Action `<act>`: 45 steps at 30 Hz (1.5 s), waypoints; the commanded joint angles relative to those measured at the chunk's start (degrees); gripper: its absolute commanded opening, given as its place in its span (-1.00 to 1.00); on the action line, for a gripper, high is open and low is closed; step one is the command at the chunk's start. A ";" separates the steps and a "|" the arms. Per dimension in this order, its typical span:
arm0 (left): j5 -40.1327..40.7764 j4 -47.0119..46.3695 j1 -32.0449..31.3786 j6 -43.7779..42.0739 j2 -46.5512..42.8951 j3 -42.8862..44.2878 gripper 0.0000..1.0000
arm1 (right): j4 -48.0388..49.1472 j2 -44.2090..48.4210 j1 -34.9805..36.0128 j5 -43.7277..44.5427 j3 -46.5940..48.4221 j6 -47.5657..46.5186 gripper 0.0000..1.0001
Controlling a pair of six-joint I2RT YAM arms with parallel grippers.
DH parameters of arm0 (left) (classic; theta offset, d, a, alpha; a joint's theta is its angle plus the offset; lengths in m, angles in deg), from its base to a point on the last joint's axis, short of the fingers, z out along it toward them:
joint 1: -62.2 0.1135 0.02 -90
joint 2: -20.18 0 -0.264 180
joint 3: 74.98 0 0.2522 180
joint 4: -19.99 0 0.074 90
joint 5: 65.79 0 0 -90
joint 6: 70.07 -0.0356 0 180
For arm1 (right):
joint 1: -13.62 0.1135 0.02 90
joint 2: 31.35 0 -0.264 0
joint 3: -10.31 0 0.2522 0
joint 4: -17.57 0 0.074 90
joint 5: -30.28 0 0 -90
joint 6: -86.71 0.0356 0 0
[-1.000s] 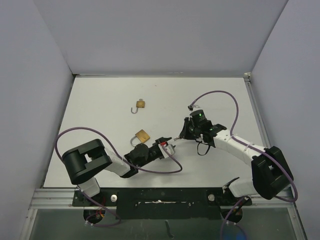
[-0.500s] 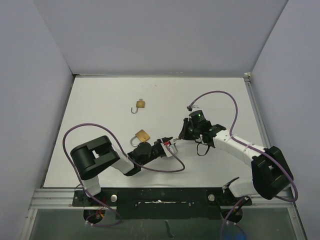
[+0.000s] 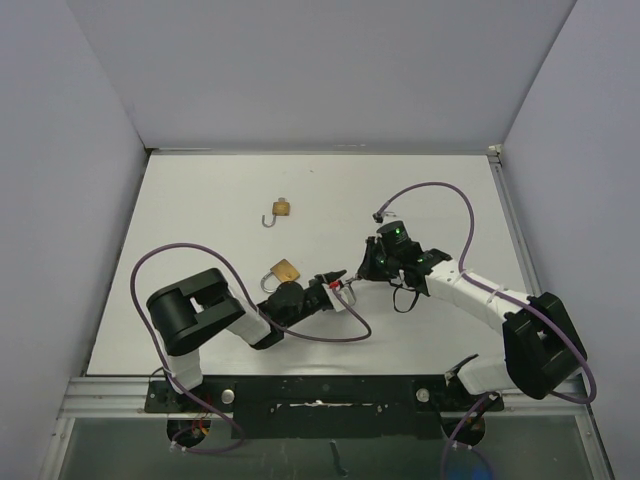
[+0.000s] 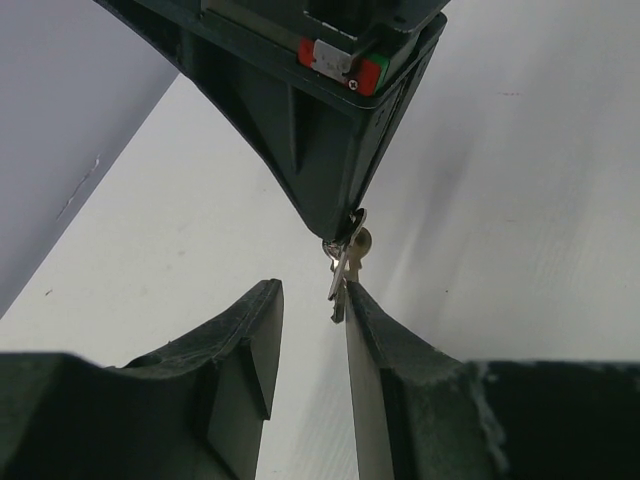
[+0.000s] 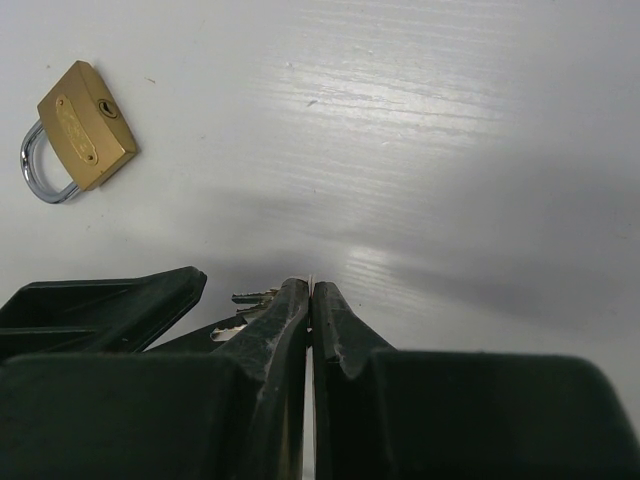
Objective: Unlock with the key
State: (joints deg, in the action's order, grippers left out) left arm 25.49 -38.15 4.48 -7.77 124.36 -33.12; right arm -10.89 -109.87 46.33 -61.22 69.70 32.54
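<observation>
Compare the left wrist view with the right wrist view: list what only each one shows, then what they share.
Only the left wrist: a strip of grey wall and the red-and-green block on the right gripper. Only the right wrist: a brass padlock lying on the table. Both: the keys pinched by the shut right gripper, with the open left gripper close beside them.

I saw a matte white tabletop (image 3: pixel 200 190). One brass padlock (image 3: pixel 281 209) lay mid-table; a second brass padlock (image 3: pixel 284 271) lay nearer the front.

Overhead, close wrist views; shared key (image 4: pixel 345 268)
</observation>
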 commanded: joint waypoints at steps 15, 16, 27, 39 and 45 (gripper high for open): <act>-4.36 -4.54 0.32 -1.31 1.02 1.88 -0.73 | 1.41 1.62 0.38 0.35 0.79 -0.18 -1.00; -4.50 -4.56 0.32 -1.41 0.98 1.81 -0.74 | 1.50 1.63 0.39 0.35 0.78 -0.15 -1.00; -6.77 -1.50 0.32 -1.26 -0.68 1.41 -1.00 | 2.10 2.77 0.32 0.50 0.60 0.39 -1.00; -11.46 8.96 8.29 21.81 -11.24 2.84 -1.00 | 6.30 16.63 -6.68 1.35 -4.43 0.86 -0.04; -24.40 19.00 15.77 37.06 -17.22 6.96 -1.00 | 12.56 24.73 -8.62 -1.85 -10.44 -6.55 -0.01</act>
State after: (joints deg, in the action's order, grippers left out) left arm 11.72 -24.86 16.90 15.24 111.22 -30.68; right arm -5.51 -89.06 38.05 -60.82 62.57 31.45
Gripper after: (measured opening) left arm 0.008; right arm 0.500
